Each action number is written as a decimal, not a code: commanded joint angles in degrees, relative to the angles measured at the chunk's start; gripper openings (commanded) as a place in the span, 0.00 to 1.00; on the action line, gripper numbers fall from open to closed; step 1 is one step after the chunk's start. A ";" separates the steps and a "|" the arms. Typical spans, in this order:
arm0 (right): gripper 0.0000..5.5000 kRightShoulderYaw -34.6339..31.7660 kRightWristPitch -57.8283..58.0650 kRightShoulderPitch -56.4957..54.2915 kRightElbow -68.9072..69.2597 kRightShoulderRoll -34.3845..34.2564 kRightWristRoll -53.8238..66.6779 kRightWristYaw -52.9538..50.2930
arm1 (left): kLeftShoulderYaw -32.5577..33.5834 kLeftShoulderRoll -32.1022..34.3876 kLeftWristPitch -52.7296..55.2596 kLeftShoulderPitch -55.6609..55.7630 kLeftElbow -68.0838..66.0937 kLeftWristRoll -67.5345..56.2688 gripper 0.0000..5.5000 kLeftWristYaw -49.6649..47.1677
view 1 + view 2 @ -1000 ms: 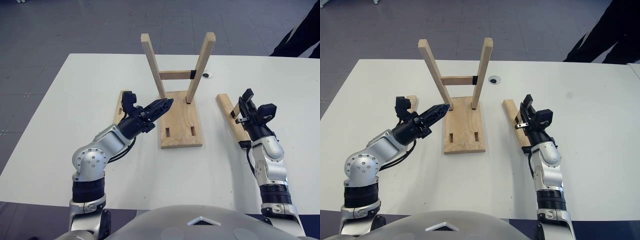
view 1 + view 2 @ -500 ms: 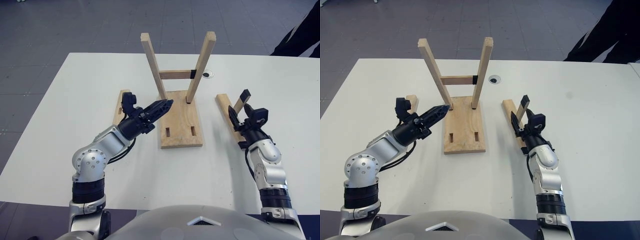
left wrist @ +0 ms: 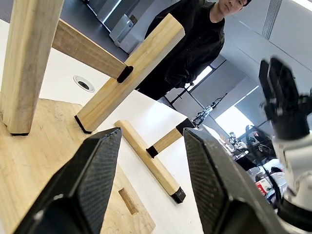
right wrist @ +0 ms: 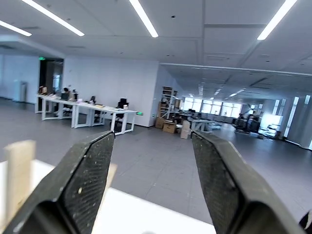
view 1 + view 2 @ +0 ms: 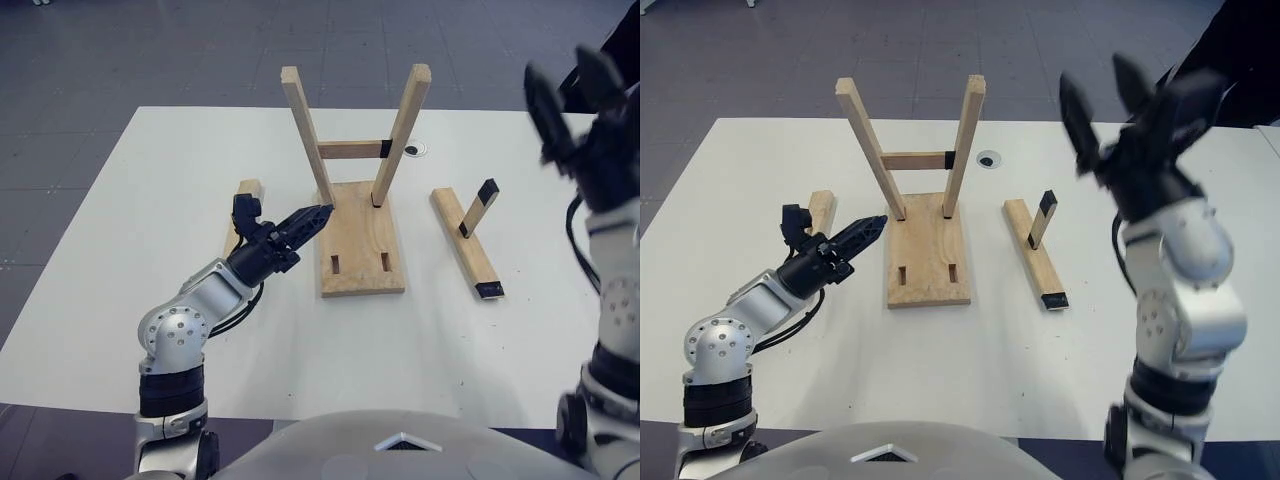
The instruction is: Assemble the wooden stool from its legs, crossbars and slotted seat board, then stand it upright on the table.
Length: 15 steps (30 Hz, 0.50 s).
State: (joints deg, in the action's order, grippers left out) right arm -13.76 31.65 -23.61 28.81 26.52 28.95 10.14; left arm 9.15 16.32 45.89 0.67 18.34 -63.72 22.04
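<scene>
Hovering empty with fingers parted, the left gripper (image 5: 318, 213) is pointing at the left edge of the seat board (image 5: 360, 266), near the leg-and-crossbar frame (image 5: 350, 149) that is standing in the board's far slots. The right gripper (image 5: 1095, 85), fingers splayed and empty, is hanging high in the air right of the board. A loose leg piece (image 5: 470, 256) is lying flat right of the board and another wooden piece (image 5: 247, 188) left of it.

The left arm is low at 8 o'clock. Its left gripper (image 5: 306, 217) points toward 2 o'clock, fingers a little apart. The right gripper (image 5: 1098, 88) is up high at 2 o'clock, fingers spread wide.
</scene>
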 commanded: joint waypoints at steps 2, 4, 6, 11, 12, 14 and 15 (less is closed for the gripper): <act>0.52 2.48 9.01 -11.67 -12.63 -3.88 -0.16 -5.04 | -1.73 0.51 -0.65 2.10 0.60 3.23 0.42 0.37; 0.47 0.90 11.88 -11.26 -14.25 -5.36 0.91 -6.53 | -1.44 0.85 -0.69 1.26 1.05 3.52 0.42 0.44; 0.46 -2.27 14.57 -10.12 -15.70 -7.42 2.43 -9.15 | -1.14 0.30 -1.16 0.48 1.19 3.72 0.42 -0.26; 0.46 -6.52 19.30 -11.21 -18.34 -11.66 4.70 -14.48 | -1.65 -0.99 -1.77 -0.38 1.75 4.00 0.42 -0.95; 0.46 -6.79 20.81 -10.90 -18.12 -12.61 5.67 -14.95 | -1.63 -1.03 -1.69 -0.23 1.72 4.04 0.42 -0.97; 0.46 -7.44 23.98 -10.42 -17.46 -14.33 7.38 -16.16 | -1.62 -1.08 -1.59 -0.14 1.65 4.12 0.42 -0.90; 0.46 -8.12 25.43 -10.38 -17.16 -15.11 8.06 -17.02 | -1.63 -1.08 -1.52 -0.15 1.59 4.16 0.42 -0.84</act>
State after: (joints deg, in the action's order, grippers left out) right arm -20.65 54.23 -34.20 10.82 12.87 35.53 -5.17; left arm 7.47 15.10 44.49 0.35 19.40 -60.36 21.67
